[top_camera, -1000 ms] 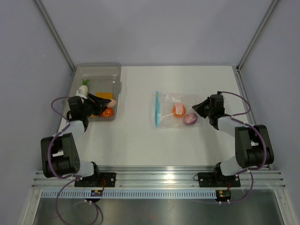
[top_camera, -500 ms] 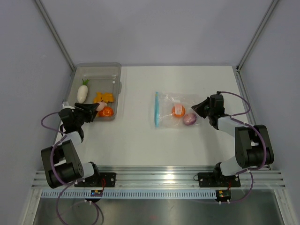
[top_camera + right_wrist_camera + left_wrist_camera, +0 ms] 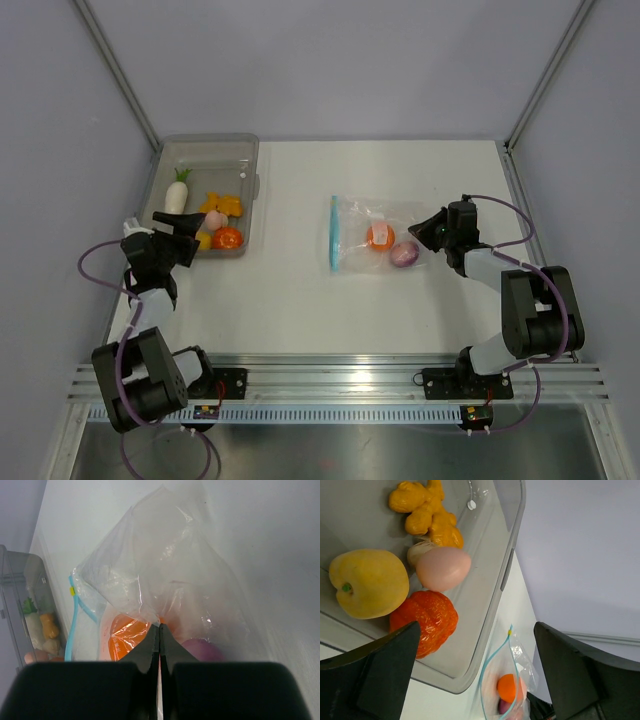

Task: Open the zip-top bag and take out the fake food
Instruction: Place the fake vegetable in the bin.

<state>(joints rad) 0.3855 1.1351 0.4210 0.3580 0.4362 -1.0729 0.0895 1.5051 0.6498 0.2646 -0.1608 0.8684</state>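
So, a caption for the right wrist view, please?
Right gripper shut on the zip-top bag, orange piece and purple onion inside.

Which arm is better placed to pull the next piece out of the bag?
Left. The left gripper, open and empty, is on the zip side of the zip-top bag; the right gripper is shut on its opposite end.

The left gripper point(image 3: 477, 626), its two dark fingers point(image 3: 375, 680) spread wide with nothing between them, hung over the near corner of a rigid smoky-grey translucent tray point(image 3: 512, 555). Inside lay a pinkish plastic toy egg point(image 3: 442, 568), just beside a ridged orange toy pumpkin point(image 3: 425, 622) and a round yellow toy fruit point(image 3: 367, 582), with a knobbly yellow toy ginger root point(image 3: 427, 512) behind. Beyond the tray, on the white table point(image 3: 512, 615), a small clear crinkly zip-top bag point(image 3: 526, 667) with a light blue zip strip point(image 3: 492, 655) held an orange piece point(image 3: 507, 687).
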